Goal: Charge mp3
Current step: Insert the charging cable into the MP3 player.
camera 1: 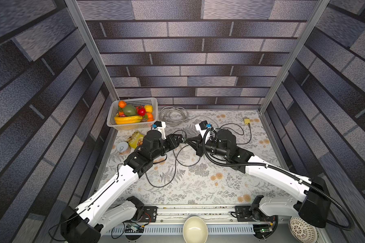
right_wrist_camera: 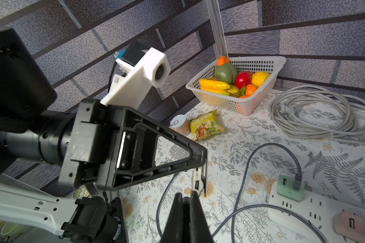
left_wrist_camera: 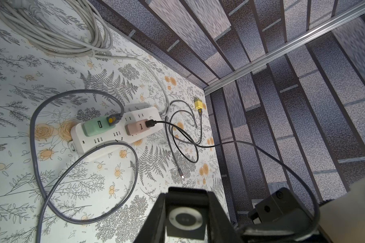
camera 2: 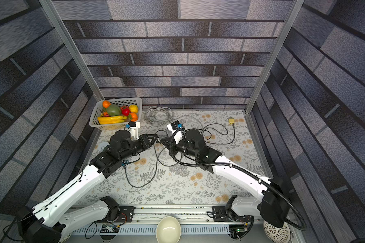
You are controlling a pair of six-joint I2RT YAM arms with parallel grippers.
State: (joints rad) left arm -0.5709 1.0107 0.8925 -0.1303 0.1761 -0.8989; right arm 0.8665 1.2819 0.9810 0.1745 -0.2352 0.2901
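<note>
From the left wrist, sides of the mp3 player (left_wrist_camera: 185,221) tucked behind the left claw (left_wrist_camera: 187,196). Far too small to pick out in both top views. Can't tell the contents of the tightly closed right claw (right_wrist_camera: 187,198). Losing the power strip (right_wrist_camera: 316,208) off the right wrist frame, pink adapter (right_wrist_camera: 352,225) too.

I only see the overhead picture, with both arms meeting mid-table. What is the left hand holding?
Observer: The left wrist camera shows the left hand clamping a small silver mp3 player with a round control wheel.
Visitor: And the right hand?
Observer: The right hand is shut on the end of a black cable.
Visitor: Where does that cable come from?
Observer: From a pink charger plugged into a white power strip, which your view doesn't show.
</note>
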